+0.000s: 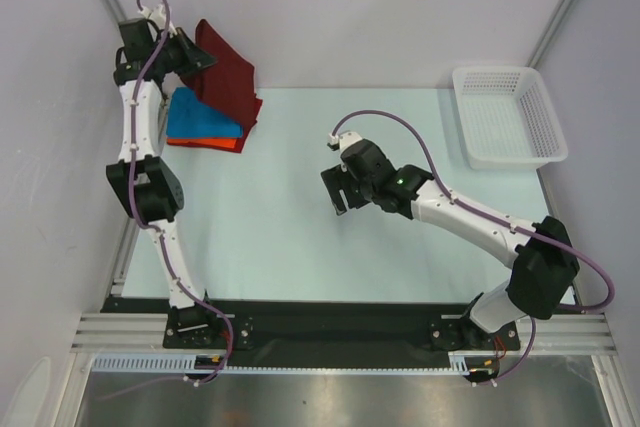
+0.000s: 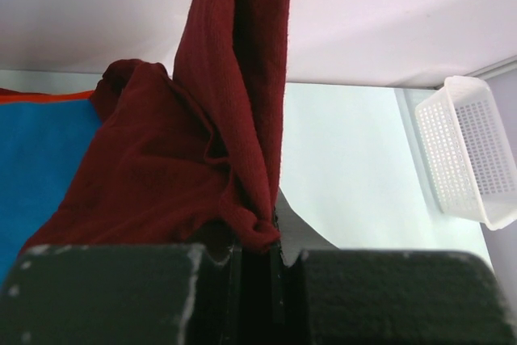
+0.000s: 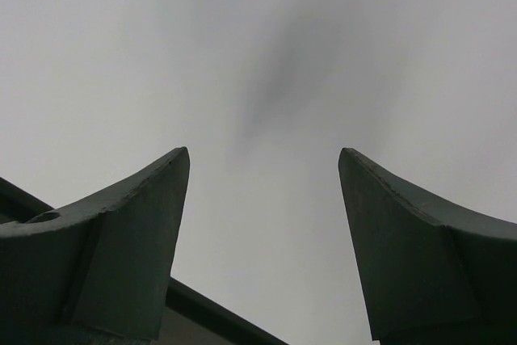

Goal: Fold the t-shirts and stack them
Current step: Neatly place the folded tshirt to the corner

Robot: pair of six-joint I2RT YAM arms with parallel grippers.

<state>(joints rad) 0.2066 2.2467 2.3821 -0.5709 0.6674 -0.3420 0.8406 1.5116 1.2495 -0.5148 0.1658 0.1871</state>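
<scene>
Maroon cloth, far left: the dark maroon t-shirt [image 1: 228,75] hangs lifted over the back-left corner of the table [image 1: 290,237]; the left gripper [image 1: 192,55] holds it, jaws pressed together on a bunched edge of the cloth, as the left wrist view shows; the shirt's lower part drapes down toward the stack, though whether it lies on the stack or just beside it cannot be told. Beneath and beside it, the bright blue t-shirt [image 1: 200,117] lies folded on the orange t-shirt [image 1: 205,144], with a red one beneath; only thin rims of the latter two show. At centre, the right gripper [image 1: 340,192] hovers over bare table, fingers spread wide and holding nothing; it stands well apart from all four shirts. At far right, the white mesh basket [image 1: 500,72] sits at the back corner, apart from the work.

Step in hand, as judged: the maroon shirt is being brought to the pile, the stacking of the fourth shirt; whether its fold is complete cannot be read from the hanging cloth. The next move calls for lowering the cloth so that it settles flat and square on the blue shirt; release should come only once the pile bears its weight; the free right gripper may be needed to steady or smooth a trailing edge.
</scene>
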